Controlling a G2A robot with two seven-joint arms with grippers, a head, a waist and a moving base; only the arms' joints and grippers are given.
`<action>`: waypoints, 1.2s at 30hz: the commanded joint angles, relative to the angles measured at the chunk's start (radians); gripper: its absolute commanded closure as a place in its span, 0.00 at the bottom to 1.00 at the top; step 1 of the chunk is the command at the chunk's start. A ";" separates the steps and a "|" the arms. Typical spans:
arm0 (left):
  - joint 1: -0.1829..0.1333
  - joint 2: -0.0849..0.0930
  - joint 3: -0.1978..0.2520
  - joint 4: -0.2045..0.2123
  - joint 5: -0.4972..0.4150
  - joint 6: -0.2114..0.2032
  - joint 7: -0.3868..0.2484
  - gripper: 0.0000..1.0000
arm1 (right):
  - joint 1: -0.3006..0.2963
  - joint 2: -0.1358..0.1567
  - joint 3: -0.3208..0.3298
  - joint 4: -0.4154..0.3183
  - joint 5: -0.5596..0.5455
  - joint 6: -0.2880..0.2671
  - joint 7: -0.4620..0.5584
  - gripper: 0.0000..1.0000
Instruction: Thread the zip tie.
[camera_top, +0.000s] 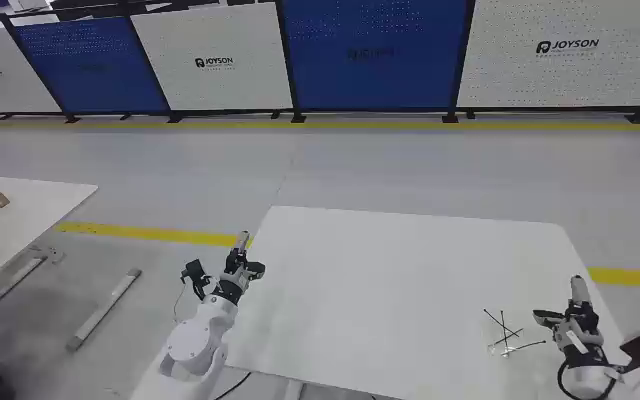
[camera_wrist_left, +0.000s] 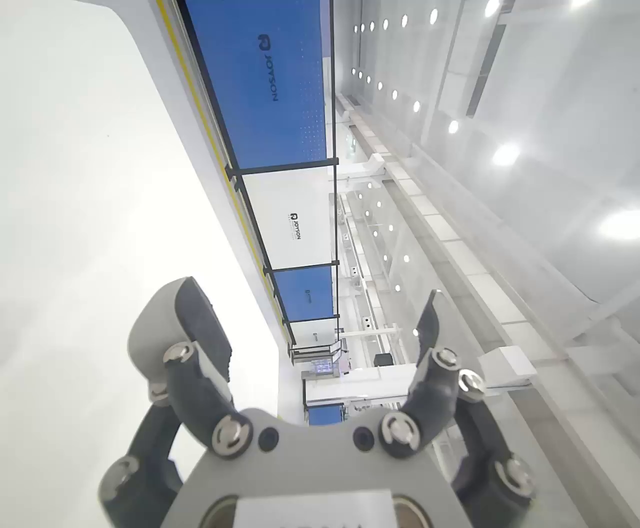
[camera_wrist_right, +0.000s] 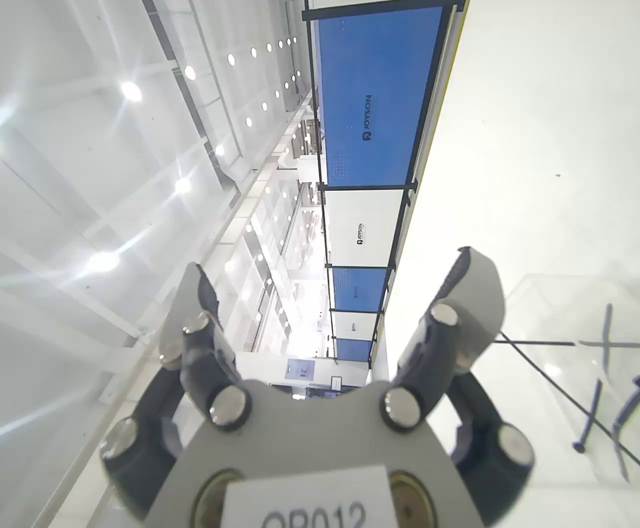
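A white rectangular table (camera_top: 400, 290) stands on a grey floor (camera_top: 350, 160) crossed by a painted yellow line (camera_top: 150, 234), with a row of blue and white perforated panels (camera_top: 375, 55) behind. In the top view the left gripper (camera_top: 241, 243) hangs just off the table's left edge, pointing towards the panels. The right gripper (camera_top: 577, 289) sits at the near right corner. A few thin black plastic zip ties (camera_top: 505, 335) lie crossed over one another on the table near that corner, just beside the right gripper and well apart from the left one.

In the left wrist view the left gripper (camera_wrist_left: 316, 310) has its fingers spread wide with nothing between them, the table to one side.

In the right wrist view the right gripper (camera_wrist_right: 334, 272) is likewise spread and empty. The zip ties (camera_wrist_right: 537, 343) lie flat on the table beside one finger (camera_wrist_right: 475, 295), untouched.
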 joint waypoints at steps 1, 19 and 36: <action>0.000 0.000 0.000 0.000 0.000 0.000 0.000 0.22 | 0.000 0.000 0.000 0.000 0.000 0.000 0.000 0.00; 0.000 0.000 0.000 0.000 0.000 0.000 0.000 0.00 | 0.061 0.040 0.145 0.065 -0.109 0.039 0.480 0.00; 0.000 0.000 0.000 0.000 0.000 0.000 0.000 0.00 | 0.131 0.062 0.223 0.215 -0.084 0.012 0.705 0.00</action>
